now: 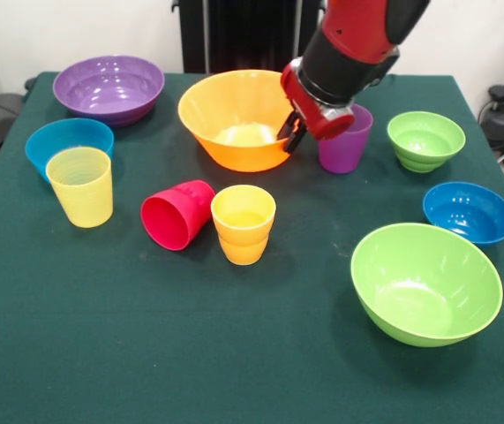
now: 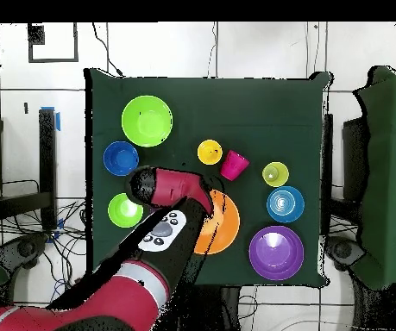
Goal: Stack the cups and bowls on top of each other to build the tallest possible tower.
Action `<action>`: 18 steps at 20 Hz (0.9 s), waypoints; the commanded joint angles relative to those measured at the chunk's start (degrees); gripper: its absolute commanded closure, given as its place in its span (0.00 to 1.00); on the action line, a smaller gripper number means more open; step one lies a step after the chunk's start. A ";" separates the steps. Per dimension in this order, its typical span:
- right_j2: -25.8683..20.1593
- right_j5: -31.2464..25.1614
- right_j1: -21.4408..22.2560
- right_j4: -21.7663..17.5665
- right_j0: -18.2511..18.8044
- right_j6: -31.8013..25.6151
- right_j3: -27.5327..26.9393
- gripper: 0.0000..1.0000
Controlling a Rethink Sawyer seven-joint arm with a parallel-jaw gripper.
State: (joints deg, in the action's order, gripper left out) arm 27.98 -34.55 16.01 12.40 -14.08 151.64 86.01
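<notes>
The gripper (image 1: 294, 132) hangs at the rim of the large orange bowl (image 1: 225, 124); whether its jaws stand apart cannot be told. Just beside the jaws stands the purple cup (image 1: 344, 146), blocking that side. Nearer the camera from the jaws, the tipped red-pink cup (image 1: 176, 215) and yellow-orange cup (image 1: 244, 223) sit close together. Bare cloth of the table (image 1: 234, 353) lies beyond them, bounded by the large green bowl (image 1: 425, 283).
</notes>
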 commanded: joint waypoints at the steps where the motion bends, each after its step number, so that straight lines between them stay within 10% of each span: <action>1: -4.15 -6.93 0.91 0.71 -1.26 5.57 -6.82 1.00; 18: -3.78 -12.32 -2.37 -2.03 1.26 1.44 -17.95 1.00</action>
State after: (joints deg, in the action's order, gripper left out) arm 28.20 -42.44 15.92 12.31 -14.16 151.64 75.43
